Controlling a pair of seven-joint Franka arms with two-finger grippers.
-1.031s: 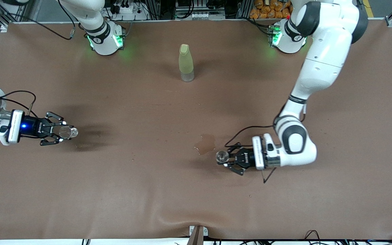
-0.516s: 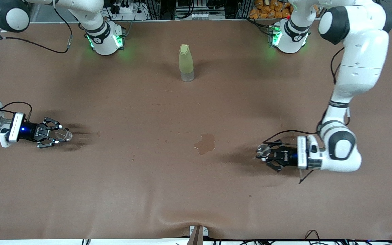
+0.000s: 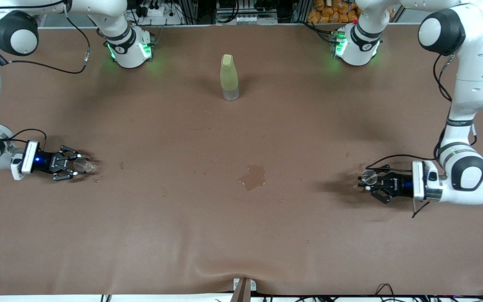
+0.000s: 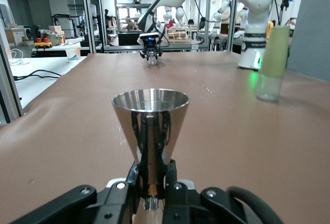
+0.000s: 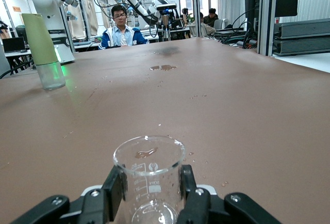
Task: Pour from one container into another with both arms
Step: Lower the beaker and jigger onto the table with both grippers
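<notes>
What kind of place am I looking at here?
Probably a robotics lab: two white robot arms work at a brown-covered table, and the wrist views show metal frames, more robot arms and a seated man watching.

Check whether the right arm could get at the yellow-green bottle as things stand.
Probably not yet. Nothing stands between the right claw and the bottle, so the way looks free, but that claw is shut on the clear cup and has no spare grip until it sets the cup down.

Front camera looks down from high over the table (image 3: 241,235), facing both bases; each wrist camera sits low, close, peering lengthwise along the surface; all three share the yellow-green bottle (image 3: 229,77).
</notes>
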